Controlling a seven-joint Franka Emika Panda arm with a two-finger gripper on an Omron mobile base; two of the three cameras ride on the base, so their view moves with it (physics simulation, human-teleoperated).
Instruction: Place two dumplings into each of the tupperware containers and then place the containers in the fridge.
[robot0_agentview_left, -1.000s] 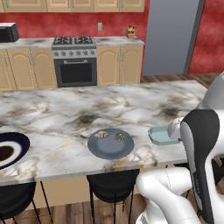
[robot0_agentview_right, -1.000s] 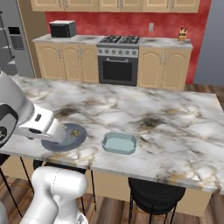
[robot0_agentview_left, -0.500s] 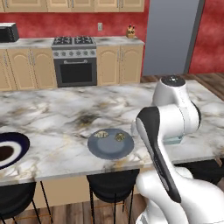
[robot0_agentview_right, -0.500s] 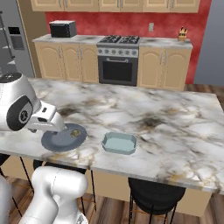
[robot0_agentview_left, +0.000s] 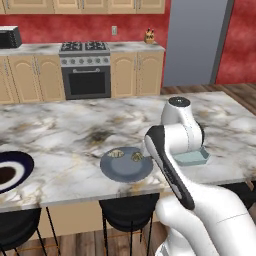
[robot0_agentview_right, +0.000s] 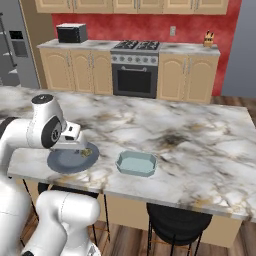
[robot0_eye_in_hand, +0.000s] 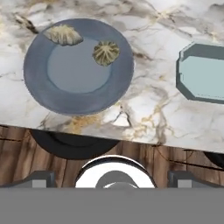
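I've got the arm folded low over the near edge of the marble island (robot0_agentview_left: 60, 135). Hand view shows the finger tips (robot0_eye_in_hand: 41, 178) at the bottom, well apart, nothing between them, so the gripper (robot0_eye_in_hand: 114, 180) is spread and empty. Just beyond: grey plate (robot0_eye_in_hand: 76, 94) holding two dumplings, one at its far rim (robot0_eye_in_hand: 63, 35), the other (robot0_eye_in_hand: 106, 52) nearer the middle. Beside it, apart from the plate, sits the pale bluish tupperware container (robot0_eye_in_hand: 205, 72), empty. Far left, a dark-blue-and-white plate (robot0_agentview_left: 12, 172). Fridge (robot0_agentview_left: 195, 42) behind, door closed. Judging by this: nothing loaded yet, the whole task is left. First dumpling pick comes next.
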